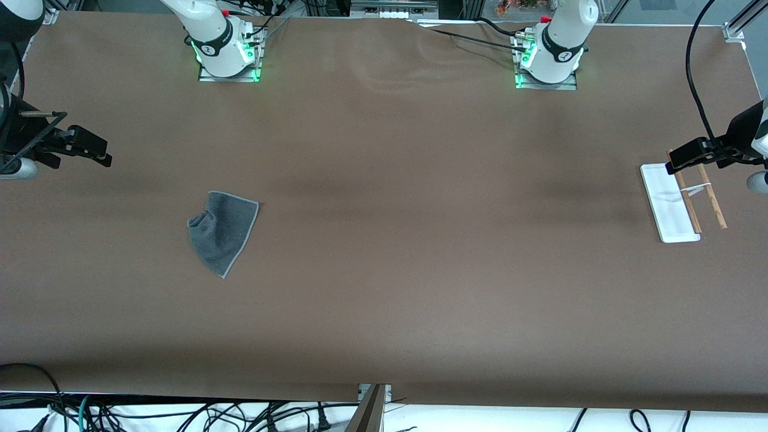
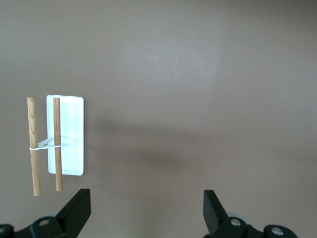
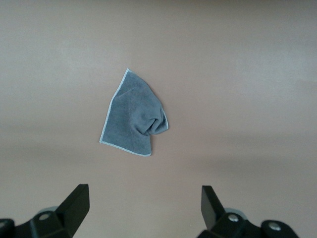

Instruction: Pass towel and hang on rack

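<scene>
Two end effectors, both spread, both empty. Towel flat on tabletop, right arm's end, nearer front camera than right end effector; you reach with right. Rack under left end effector, rods running toward camera.

Both arms wait raised at the table's two ends, left gripper and right gripper spread wide, empty

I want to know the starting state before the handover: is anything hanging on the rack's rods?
No. Both rods of the rack are bare, with only the white crosspiece between them. The towel lies crumpled on the table, toward the right arm's end. What its fold covers cannot be seen.
</scene>
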### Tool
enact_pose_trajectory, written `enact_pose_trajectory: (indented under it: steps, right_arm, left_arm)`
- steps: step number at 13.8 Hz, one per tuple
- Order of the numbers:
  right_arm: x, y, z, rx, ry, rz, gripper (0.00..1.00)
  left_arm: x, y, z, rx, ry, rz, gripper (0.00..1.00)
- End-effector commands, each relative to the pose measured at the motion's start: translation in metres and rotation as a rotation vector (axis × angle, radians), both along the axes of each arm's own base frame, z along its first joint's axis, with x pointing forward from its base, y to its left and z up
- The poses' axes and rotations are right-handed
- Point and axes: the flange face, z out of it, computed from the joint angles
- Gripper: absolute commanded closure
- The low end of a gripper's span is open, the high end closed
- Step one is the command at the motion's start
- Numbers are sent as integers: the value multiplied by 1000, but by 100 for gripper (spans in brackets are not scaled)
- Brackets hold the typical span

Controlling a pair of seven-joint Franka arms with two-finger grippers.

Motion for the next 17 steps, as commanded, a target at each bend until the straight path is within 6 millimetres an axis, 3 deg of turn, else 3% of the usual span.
enact_pose_trajectory:
  steps: [1, 12, 15, 17]
  right_arm:
    - [2, -2, 6, -6, -9, -8, 0]
    - [4, -7, 3, -11, -14, -15, 0]
    - [16, -5, -19, -10, 8, -20, 0]
    - [36, -2, -55, -11, 21, -15, 0]
  left_arm:
    - [4, 0, 7, -4, -2, -14, 0]
    - [4, 0, 7, -4, -2, -14, 0]
    - [4, 0, 7, -4, -2, -14, 0]
    - [4, 0, 7, -4, -3, -14, 0]
